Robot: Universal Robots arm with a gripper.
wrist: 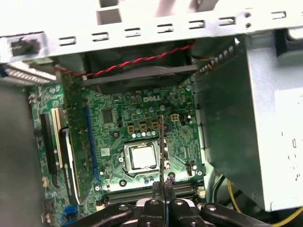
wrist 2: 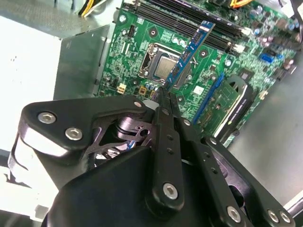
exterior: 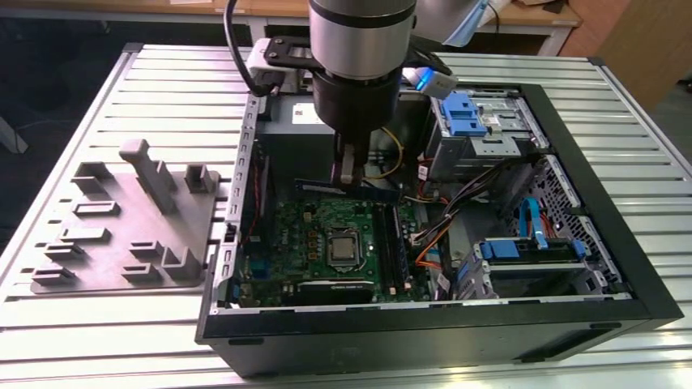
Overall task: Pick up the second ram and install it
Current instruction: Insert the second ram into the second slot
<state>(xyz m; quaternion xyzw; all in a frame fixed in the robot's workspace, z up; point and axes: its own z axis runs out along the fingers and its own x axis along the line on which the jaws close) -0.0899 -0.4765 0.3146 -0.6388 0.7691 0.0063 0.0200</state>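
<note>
Second ram [exterior: 348,190]: one long, thin, flat stick, blue-green-faced in the second wrist view [wrist 2: 190,49], a dark sliver seen edge-on in the first wrist view [wrist: 162,137]. Pinched between the black metal fingers of the gripper [exterior: 346,174], up over the glossy green motherboard [exterior: 313,231] with its one square, silver-capped CPU socket [exterior: 343,248]. All inside one black steel case [exterior: 433,328]. At the exterior view's left, one grey moulded tray [exterior: 65,267] with upright pegs, on the ribbed metal table [exterior: 65,340].
</note>
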